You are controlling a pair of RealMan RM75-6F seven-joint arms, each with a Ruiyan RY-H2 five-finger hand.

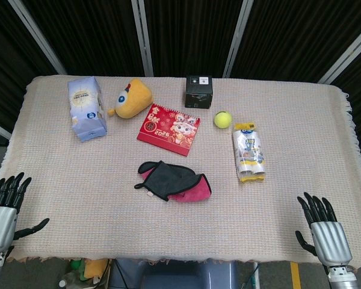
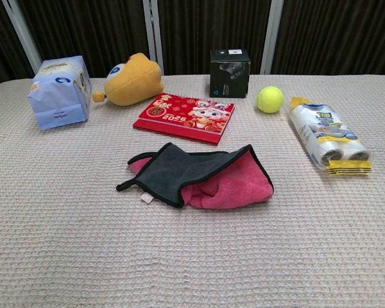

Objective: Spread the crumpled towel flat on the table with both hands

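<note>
The crumpled towel [image 1: 171,181] [image 2: 202,175], dark grey on one side and pink on the other, lies folded over itself in the middle of the table. My left hand [image 1: 4,208] hovers at the table's near left corner with its fingers spread and nothing in it. My right hand [image 1: 322,229] hangs at the near right corner, likewise spread and empty. Both hands are far from the towel. Neither hand shows in the chest view.
Behind the towel lie a red calendar [image 1: 168,128], a yellow plush toy [image 1: 131,99], a blue tissue pack [image 1: 86,108], a black box [image 1: 198,91], a tennis ball [image 1: 222,119] and a white-and-yellow packet [image 1: 248,152]. A woven cloth [image 1: 78,180] covers the table.
</note>
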